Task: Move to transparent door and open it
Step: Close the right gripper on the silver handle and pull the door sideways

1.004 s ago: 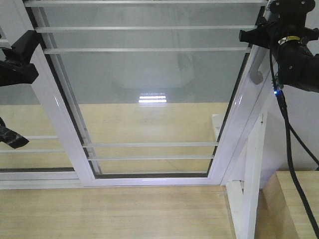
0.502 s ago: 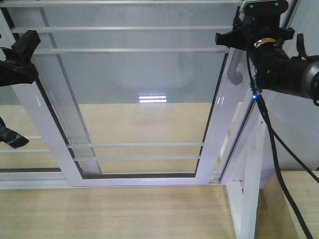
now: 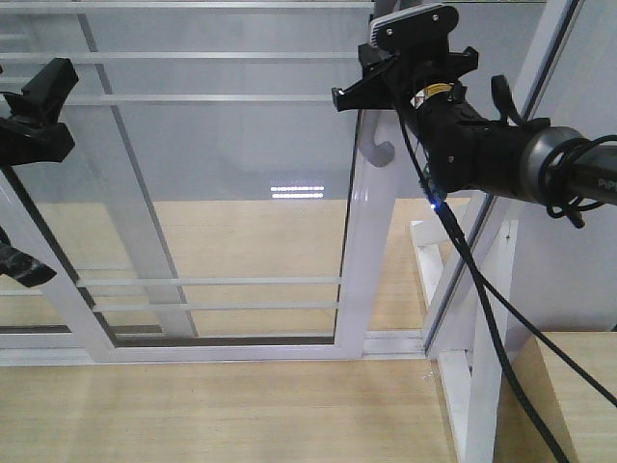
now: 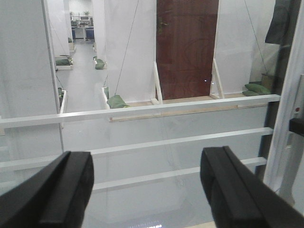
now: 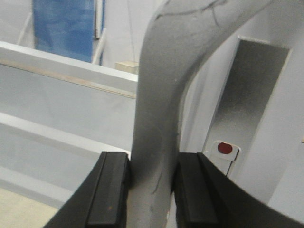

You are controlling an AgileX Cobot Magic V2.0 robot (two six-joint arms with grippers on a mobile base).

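Observation:
The transparent door (image 3: 371,251) is a white-framed glass panel with thin white horizontal bars, standing partly slid to the left. Its curved silver-grey handle (image 3: 379,149) sits on the right stile. My right gripper (image 3: 376,96) is shut on that handle; in the right wrist view both black pads (image 5: 114,190) press against the grey handle (image 5: 161,95). My left gripper (image 4: 147,185) is open and faces the glass, holding nothing. The left arm (image 3: 39,116) shows at the left edge of the front view.
A fixed white-framed glass panel (image 3: 145,222) overlaps behind the door on the left. The white jamb (image 3: 501,193) stands to the right with a gap (image 3: 415,241) beside it. A white wooden stand (image 3: 482,376) rises at the lower right. A small red-marked latch plate (image 5: 224,148) is on the stile.
The door has slid left with my right gripper on its handle, and the gap at the right jamb has widened. The left arm has stayed put.

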